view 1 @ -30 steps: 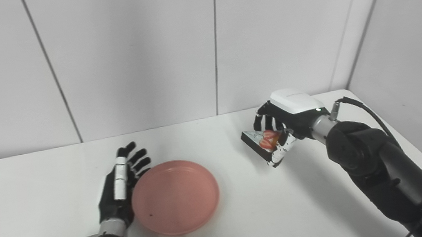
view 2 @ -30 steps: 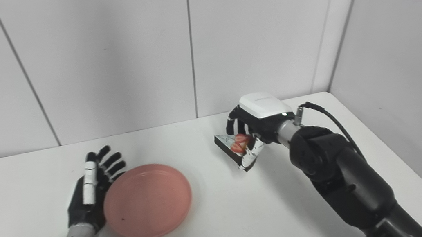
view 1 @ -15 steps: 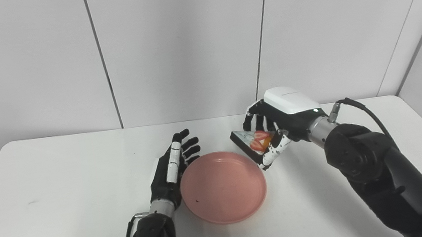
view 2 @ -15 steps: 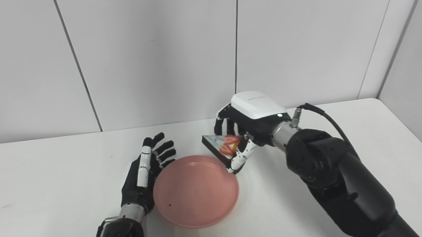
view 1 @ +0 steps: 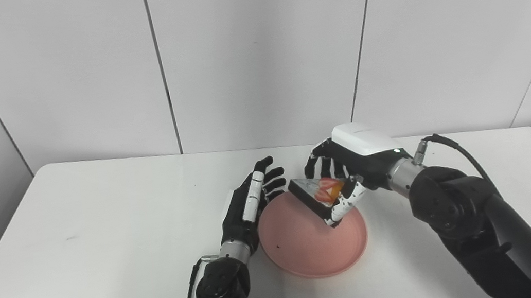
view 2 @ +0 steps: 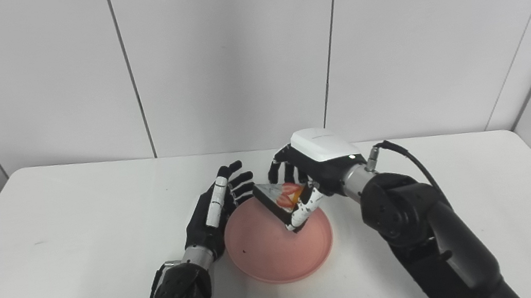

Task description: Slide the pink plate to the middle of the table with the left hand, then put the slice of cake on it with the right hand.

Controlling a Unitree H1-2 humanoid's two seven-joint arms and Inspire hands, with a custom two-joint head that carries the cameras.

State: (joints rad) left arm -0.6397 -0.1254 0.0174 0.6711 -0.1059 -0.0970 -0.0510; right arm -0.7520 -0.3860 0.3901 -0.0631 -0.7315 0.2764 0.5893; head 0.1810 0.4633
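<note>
Now the right hand (view 1: 347, 179) grips the slice of cake (view 1: 317, 192), fingers (view 1: 322, 164) wrapped behind it and thumb under its near end, holding it above the far part of the pink plate (view 1: 313, 238). The slice appears tilted, its dark side facing the camera and its red topping facing up; whether it already touches the plate cannot be told. The plate lies flat on the white desk (view 1: 78, 258), roughly central between the two arms. The left hand (view 2: 211, 214) stands edge-on against the plate's left rim, fingers straight and spread, holding nothing.

To place it well, I judge the right hand should carry the slice a little nearer the plate's centre, level it with the base still facing down, lower until it rests, and only then loosen the fingers, so it does not tip over the rim. Keeping the left hand beside the rim would steady the plate.

No brand, label or writing can be read anywhere.
</note>
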